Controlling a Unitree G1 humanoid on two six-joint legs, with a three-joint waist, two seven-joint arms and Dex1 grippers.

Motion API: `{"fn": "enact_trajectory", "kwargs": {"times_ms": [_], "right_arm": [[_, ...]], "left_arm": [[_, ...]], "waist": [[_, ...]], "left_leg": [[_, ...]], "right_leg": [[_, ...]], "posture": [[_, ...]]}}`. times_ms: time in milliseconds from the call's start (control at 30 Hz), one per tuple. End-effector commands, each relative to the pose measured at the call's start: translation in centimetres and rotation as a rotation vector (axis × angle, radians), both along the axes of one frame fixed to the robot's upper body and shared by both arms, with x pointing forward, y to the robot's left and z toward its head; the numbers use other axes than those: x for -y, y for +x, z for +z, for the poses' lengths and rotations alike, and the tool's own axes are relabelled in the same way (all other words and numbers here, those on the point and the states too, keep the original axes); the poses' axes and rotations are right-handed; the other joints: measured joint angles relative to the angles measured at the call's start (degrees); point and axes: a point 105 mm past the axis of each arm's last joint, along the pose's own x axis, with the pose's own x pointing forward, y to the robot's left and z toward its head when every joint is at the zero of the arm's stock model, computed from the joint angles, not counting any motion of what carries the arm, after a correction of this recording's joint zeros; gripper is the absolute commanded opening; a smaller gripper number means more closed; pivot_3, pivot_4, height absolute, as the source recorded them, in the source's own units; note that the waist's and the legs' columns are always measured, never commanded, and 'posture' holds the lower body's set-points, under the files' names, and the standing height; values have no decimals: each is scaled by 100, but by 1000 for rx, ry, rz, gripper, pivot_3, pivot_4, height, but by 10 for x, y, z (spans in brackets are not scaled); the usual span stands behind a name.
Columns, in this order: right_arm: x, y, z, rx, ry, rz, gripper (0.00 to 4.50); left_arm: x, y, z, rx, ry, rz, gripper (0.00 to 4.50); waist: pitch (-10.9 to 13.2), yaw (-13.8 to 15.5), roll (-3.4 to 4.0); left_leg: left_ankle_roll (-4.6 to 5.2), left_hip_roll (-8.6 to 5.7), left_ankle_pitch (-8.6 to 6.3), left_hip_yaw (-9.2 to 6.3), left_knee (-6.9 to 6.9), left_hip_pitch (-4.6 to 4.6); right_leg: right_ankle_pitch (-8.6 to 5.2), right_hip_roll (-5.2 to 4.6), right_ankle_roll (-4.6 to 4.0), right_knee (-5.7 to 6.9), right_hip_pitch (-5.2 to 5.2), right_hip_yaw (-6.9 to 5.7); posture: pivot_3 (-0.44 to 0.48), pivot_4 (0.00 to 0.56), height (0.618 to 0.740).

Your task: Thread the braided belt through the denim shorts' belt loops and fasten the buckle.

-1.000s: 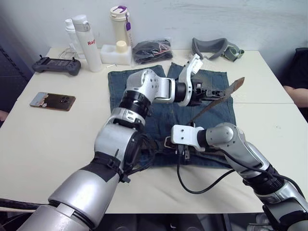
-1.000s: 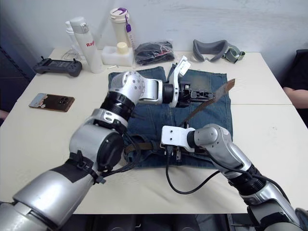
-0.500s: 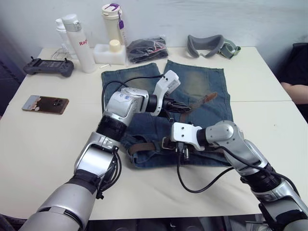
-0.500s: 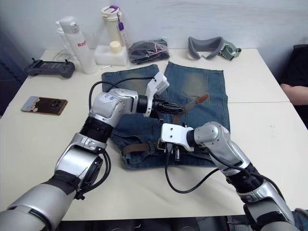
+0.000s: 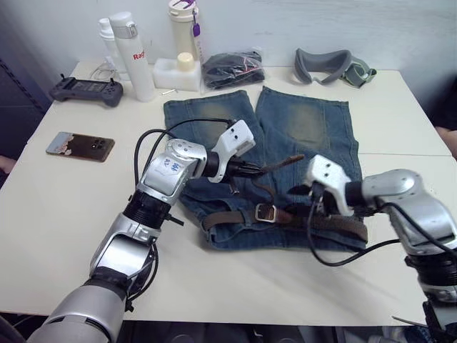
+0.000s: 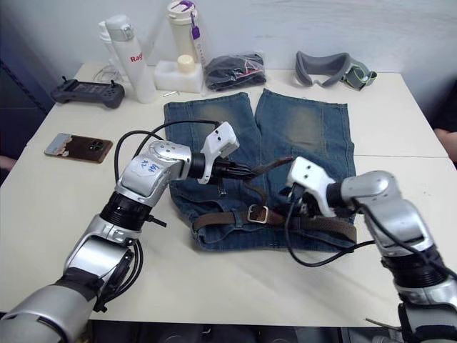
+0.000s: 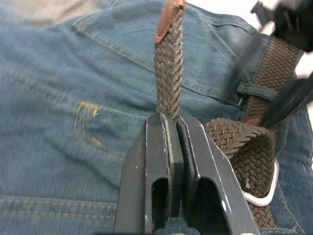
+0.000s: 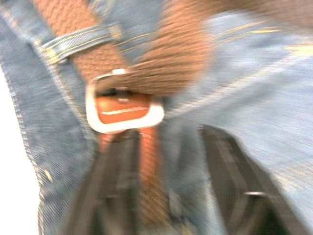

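The denim shorts [image 5: 307,121] lie flat on the table, waistband toward me. The braided belt [image 5: 335,223] runs along the waistband under a belt loop [image 7: 254,90]. Its free end passes through the silver buckle [image 5: 265,212] and rises to the reddish-brown tip [image 5: 294,158]. My left gripper [image 7: 173,122] is shut on that free end, just above the shorts' back pocket. My right gripper [image 8: 171,161] hovers a little to the right of the buckle [image 8: 124,105]; its fingers stand apart over the waistband and hold nothing.
A phone [image 5: 80,146] and a black controller [image 5: 86,89] lie at the left. Bottles [image 5: 132,53] and a white container [image 5: 175,71] stand at the back. Beside them are a black bundle in a bag [image 5: 232,68] and grey goggles [image 5: 334,66].
My right gripper has opened and pulled back to the right of the buckle. My left gripper has lowered the belt's free end toward the shorts. The camera has shifted.
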Motion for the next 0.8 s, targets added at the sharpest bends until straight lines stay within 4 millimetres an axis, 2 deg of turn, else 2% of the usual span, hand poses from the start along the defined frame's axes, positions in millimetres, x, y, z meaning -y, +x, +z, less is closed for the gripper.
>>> {"fn": "enact_trajectory", "kwargs": {"times_ms": [33, 167, 233, 400, 533, 600, 633, 767, 800], "right_arm": [[7, 0, 35, 176, -16, 22, 2946], [10, 11, 53, 397, -116, 34, 2946], [4, 13, 58, 456, -126, 55, 2946], [2, 14, 62, 518, -178, 87, 2946], [-4, 16, 57, 508, -181, 108, 2946], [-7, 18, 53, 496, -179, 114, 2420], [-9, 18, 52, 490, -174, 122, 2018], [-15, 18, 50, 482, -149, 143, 61], [-15, 18, 50, 484, -149, 144, 61]], "left_arm": [[3, -9, 18, 174, -6, -92, 0], [-3, -22, 21, 365, 85, -220, 0], [-8, -19, 20, 403, 124, -217, 0], [-16, -9, 19, 405, 148, -184, 0], [-12, -9, 22, 361, 84, -176, 0], [-13, -5, 21, 356, 86, -168, 0], [-14, -3, 19, 365, 100, -163, 0], [-15, 3, 22, 362, 92, -143, 0], [-16, 4, 23, 351, 83, -139, 0]], "waist": [[10, -18, 16], [11, -66, 19], [12, -66, 20], [12, -66, 20], [12, -66, 20], [12, -66, 20], [12, -66, 20], [12, -69, 20], [12, -68, 20]], "left_leg": [[0, 0, 0, 1, 0, 1], [0, 6, 2, 18, -1, 8], [0, 9, 3, 25, 1, 10], [15, 8, 10, 41, 11, 12], [20, 9, 11, 41, 15, 12], [20, 9, 12, 39, 17, 11], [21, 11, 12, 39, 20, 11], [20, 11, 12, 41, 21, 12], [20, 12, 12, 44, 21, 11]], "right_leg": [[0, 0, 0, 2, -1, 3], [0, 16, 0, 8, -6, 6], [0, 24, 0, 11, -6, 7], [3, 43, 5, 24, -11, 11], [4, 40, 7, 29, -11, 16], [4, 40, 7, 32, -12, 16], [4, 40, 7, 32, -12, 15], [4, 41, 7, 38, -16, 15], [4, 42, 7, 42, -19, 14]], "posture": [[0, 150, 740], [0, 150, 740], [0, 150, 740], [0, 150, 740], [0, 150, 740], [0, 150, 740], [0, 150, 740], [0, 150, 740], [0, 150, 740]]}}
